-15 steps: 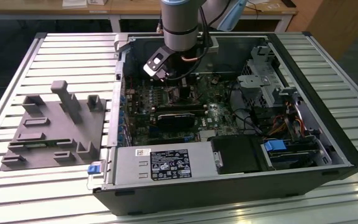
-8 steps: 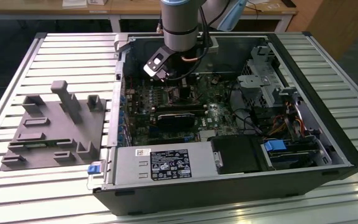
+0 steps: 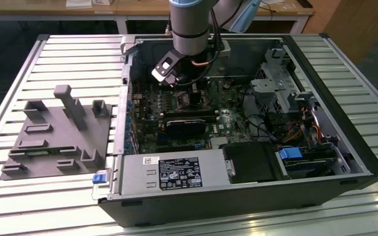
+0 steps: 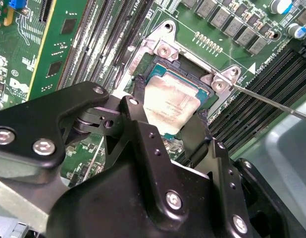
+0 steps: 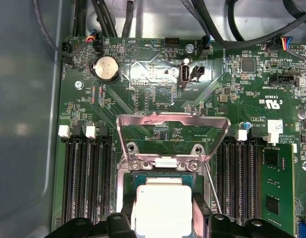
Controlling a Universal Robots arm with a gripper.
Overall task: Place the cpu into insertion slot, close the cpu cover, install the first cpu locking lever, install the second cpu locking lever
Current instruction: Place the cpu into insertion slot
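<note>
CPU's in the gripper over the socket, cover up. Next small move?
Likely ease the cpu straight down: the gripper clamps it squarely over the insertion slot, the cpu cover stands raised clear, and I can't tell that it's fully seated yet.

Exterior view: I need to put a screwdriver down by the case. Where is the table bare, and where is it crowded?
Bare slats of the table run between the computer case and the table's edge on the exterior view's right, and between the grey fixture and the near edge. Crowded: inside the computer case, where the gripper sits at the cpu.
</note>
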